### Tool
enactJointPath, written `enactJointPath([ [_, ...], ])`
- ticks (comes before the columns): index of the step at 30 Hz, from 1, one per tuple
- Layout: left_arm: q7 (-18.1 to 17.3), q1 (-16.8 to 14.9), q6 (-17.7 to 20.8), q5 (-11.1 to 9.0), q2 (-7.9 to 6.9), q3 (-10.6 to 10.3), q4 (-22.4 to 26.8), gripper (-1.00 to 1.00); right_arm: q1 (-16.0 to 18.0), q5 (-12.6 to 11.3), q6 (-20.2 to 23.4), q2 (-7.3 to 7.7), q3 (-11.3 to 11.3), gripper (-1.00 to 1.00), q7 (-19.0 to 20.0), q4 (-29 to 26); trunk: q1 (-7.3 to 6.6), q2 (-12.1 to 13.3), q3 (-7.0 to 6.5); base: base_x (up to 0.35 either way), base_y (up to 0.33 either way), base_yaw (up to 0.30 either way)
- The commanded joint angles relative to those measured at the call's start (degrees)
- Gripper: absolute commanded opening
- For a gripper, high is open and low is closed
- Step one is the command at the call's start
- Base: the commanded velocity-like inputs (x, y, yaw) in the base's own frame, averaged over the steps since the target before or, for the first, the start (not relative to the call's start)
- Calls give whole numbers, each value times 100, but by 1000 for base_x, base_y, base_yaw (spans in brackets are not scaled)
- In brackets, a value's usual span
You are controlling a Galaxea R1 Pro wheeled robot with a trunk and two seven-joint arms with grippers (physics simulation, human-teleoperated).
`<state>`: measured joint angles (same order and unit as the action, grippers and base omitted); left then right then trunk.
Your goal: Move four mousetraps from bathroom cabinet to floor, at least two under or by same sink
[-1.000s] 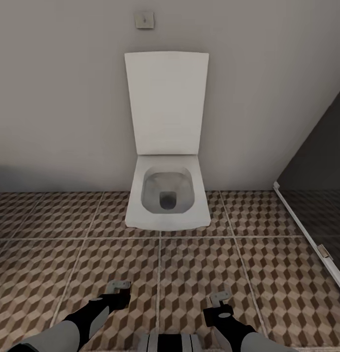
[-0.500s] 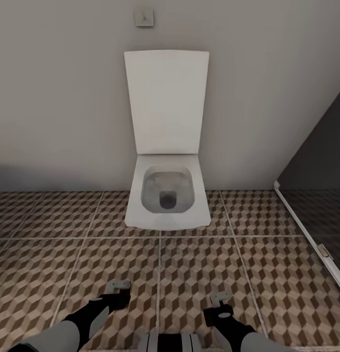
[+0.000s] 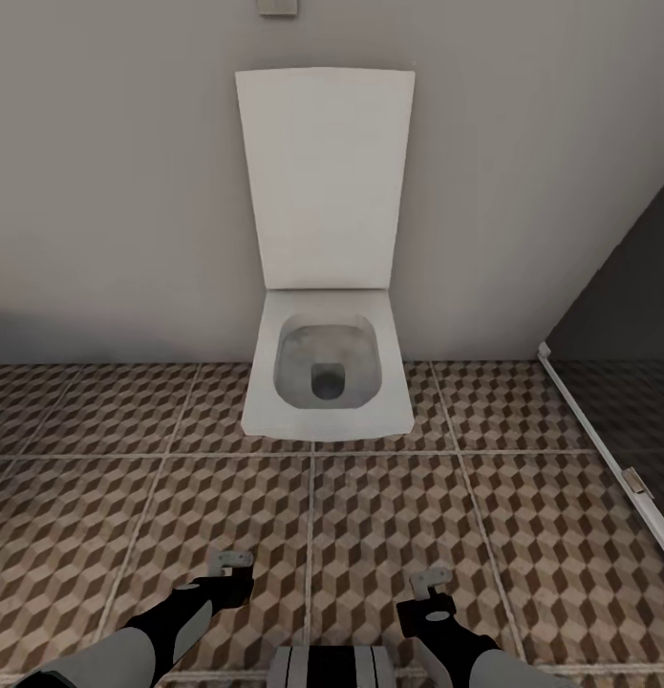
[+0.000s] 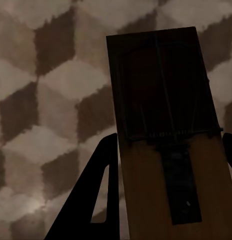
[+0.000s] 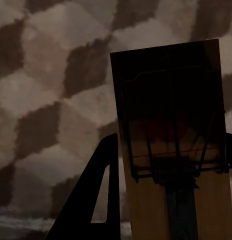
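My left gripper (image 3: pixel 231 566) hangs low over the bathroom floor (image 3: pixel 389 516), shut on a mousetrap (image 4: pixel 166 150), a tan board with dark wire held between the black fingers (image 4: pixel 103 195). My right gripper (image 3: pixel 429 583) hangs beside it at the same height, shut on a second mousetrap (image 5: pixel 171 150) with a red mark under its wire. In the head view both traps stick out as small pale tabs at the gripper tips. The cabinet and the sink are out of view.
A white toilet (image 3: pixel 327 373) with its lid up stands against the grey wall straight ahead. To the right is a dark glass shower wall (image 3: pixel 628 315) with a white floor rail (image 3: pixel 599 440). Patterned tiles stretch left and right in front of me.
The whole view has shifted: the toilet looks slightly larger and higher, so the camera has moved. Both grippers keep their places and their mousetraps.
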<state>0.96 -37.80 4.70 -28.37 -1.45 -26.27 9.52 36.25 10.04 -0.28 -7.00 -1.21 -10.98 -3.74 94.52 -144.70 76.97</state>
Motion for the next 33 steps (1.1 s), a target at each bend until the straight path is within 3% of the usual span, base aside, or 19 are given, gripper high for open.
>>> enactJointPath([
  [1, 30, 0, 31, -37, -5, -43, 15, -100, 2, 40, -6, -2, -10, -100, -18, 5, -1, -1, 4, 0, 0, 0],
  [4, 32, 0, 31, -36, -5, -44, 15, -100, 4, 89, -10, -3, -11, -100, -20, -1, -1, -1, 4, 0, 0, 0],
  [18, 37, 0, 31, -46, -12, -45, 14, -100, 5, 130, -24, -3, -8, -100, -18, -6, 35, -20, 314, 0, 0, 0],
  [25, 36, 0, 28, -46, -13, -45, 14, -100, 3, 130, -24, -3, -10, -100, -18, -4, 35, -20, 314, 0, 0, 0],
  [33, 36, 0, 30, -46, -13, -45, 14, -100, 4, 130, -24, -3, -10, -100, -18, -7, 53, -29, 469, 0, 0, 0],
])
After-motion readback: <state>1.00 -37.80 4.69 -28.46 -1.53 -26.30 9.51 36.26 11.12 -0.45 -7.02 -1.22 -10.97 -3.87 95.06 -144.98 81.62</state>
